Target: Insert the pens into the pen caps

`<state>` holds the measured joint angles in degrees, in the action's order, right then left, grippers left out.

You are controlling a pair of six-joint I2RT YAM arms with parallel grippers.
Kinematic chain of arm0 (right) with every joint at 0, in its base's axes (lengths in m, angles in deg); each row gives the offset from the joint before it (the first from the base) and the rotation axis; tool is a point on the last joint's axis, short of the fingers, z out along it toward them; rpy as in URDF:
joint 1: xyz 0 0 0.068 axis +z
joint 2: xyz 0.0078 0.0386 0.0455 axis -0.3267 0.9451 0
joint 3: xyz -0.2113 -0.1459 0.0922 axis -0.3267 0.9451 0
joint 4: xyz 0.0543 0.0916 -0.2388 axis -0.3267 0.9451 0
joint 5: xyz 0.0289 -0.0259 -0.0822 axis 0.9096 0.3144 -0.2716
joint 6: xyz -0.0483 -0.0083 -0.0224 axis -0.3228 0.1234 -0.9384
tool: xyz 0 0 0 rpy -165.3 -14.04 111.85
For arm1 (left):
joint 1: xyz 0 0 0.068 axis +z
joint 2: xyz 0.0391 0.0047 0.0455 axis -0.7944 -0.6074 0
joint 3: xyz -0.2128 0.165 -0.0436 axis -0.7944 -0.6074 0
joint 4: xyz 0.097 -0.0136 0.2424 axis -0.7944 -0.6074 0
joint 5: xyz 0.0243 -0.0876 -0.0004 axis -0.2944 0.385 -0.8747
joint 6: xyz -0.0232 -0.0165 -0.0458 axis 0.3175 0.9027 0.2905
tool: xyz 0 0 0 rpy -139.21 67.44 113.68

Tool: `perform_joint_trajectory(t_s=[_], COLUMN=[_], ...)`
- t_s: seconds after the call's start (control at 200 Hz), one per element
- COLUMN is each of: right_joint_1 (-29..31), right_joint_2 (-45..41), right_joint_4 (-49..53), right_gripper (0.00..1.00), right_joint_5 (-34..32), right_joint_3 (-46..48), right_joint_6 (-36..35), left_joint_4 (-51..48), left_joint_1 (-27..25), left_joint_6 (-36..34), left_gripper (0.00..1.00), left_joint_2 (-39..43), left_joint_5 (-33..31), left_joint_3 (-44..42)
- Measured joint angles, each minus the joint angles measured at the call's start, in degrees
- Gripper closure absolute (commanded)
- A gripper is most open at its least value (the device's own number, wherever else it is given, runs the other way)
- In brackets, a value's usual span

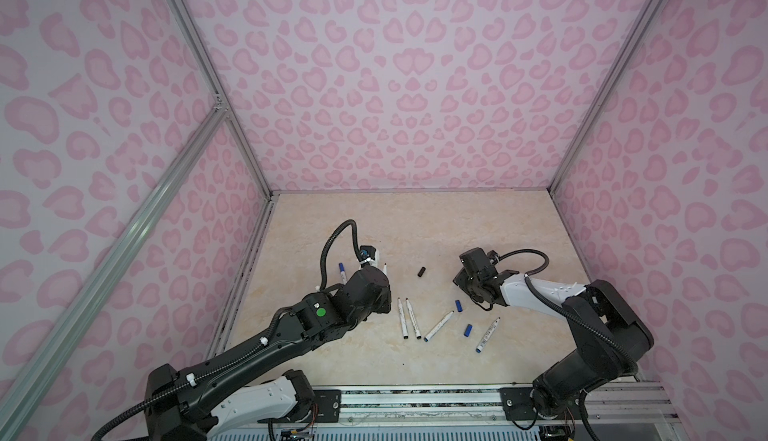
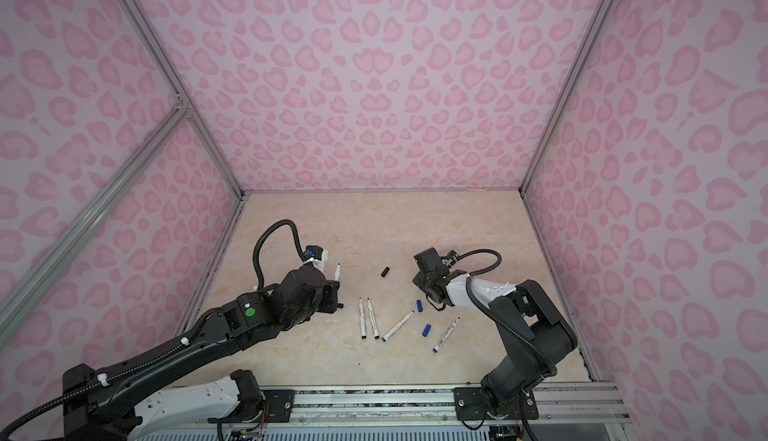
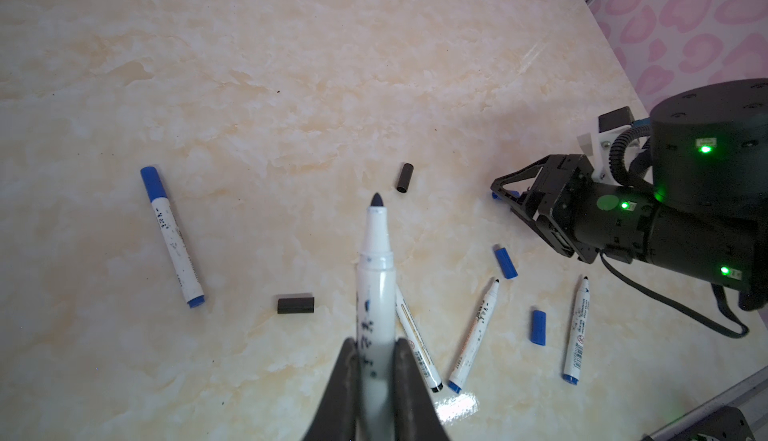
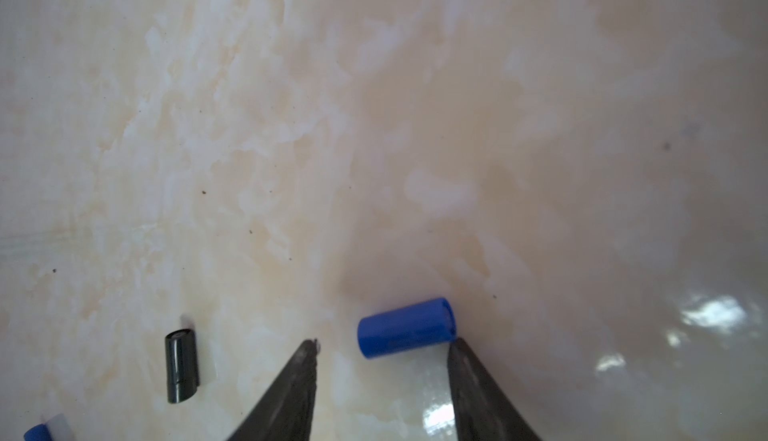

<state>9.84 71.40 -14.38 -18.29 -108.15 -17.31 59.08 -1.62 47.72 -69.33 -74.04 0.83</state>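
Pink leopard-print walls (image 1: 415, 85) are boxing in your beige marbled desk (image 1: 457, 218). Your left arm (image 1: 257, 347) is reaching in from the near rail, and your right arm (image 1: 598, 326) is bending toward the middle.

Your left end effector (image 3: 376, 349) is clenching the held pen (image 3: 376, 285) by its white barrel, holding it above the desk with its bare dark tip pointing away from the fingers. Your right end effector (image 4: 383, 345) is sitting released low over the desk, jaws apart. A blue cap (image 4: 405, 328) is lying on its side at the tips: one fingertip (image 4: 459, 351) is touching the cap's end, and the opposite one is standing clear.

On the desk's left, a capped pen (image 3: 172, 235) is wearing a blue cap and showing a blue plug. Near the middle, two black-plugged pens (image 1: 402, 318) are lying side by side, uncapped. Two blue-plugged pens (image 1: 438, 326) are lying to their right, tips bare. Dark print is running along every barrel, and the rightmost pen is also carrying a small red-ringed mark and a barcode-like block. You are getting no readable word or brand from any view.

A black cap (image 1: 422, 271) is lying alone between the arms. A second black cap (image 3: 295, 305) is showing in the left wrist view and peeking out beside the left gripper in the top right external view, between the capped pen and the black-plugged pens. Two loose blue caps (image 1: 459, 305) are lying near the blue-plugged pens, one of them between the two.
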Motion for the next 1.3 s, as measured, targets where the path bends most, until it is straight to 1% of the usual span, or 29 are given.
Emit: perform_joint_trajectory(t_s=[0.175, 0.355, 0.69, 0.88, 1.025, 1.18, 1.3], right_joint_1=[-0.6, -0.8, -0.4, 1.6, 3.9, 3.8, 3.5], right_joint_2=[1.9, 4.3, 8.2, 11.3, 11.2, 11.4, 13.7], right_joint_4=[2.4, 1.6, 0.8, 4.2, 7.6, 9.8, 10.8], right_gripper=[0.49, 0.51, 0.49, 0.48, 0.48, 0.51, 0.53], right_joint_5=[-1.4, -2.0, -0.8, -0.7, -3.1, -5.2, -6.5], right_joint_3=[-2.4, -4.3, -8.6, -13.5, -14.1, -14.4, -16.8], right_joint_6=[-1.5, -3.4, -6.1, -9.0, -10.3, -11.4, -13.5], left_joint_4=[0.0, 0.0, 0.0, 0.0, 0.0, 0.0, 0.0], left_joint_1=[0.1, 0.1, 0.1, 0.2, 0.2, 0.2, 0.2], left_joint_6=[0.0, 0.0, 0.0, 0.0, 0.0, 0.0, 0.0], left_gripper=[0.97, 0.97, 0.97, 0.97, 0.97, 0.97, 0.97], left_joint_2=[-0.3, -0.4, -0.3, -0.3, -0.1, 0.1, 0.6], left_joint_5=[0.0, 0.0, 0.0, 0.0, 0.0, 0.0, 0.0], left_joint_3=[0.0, 0.0, 0.0, 0.0, 0.0, 0.0, -0.1])
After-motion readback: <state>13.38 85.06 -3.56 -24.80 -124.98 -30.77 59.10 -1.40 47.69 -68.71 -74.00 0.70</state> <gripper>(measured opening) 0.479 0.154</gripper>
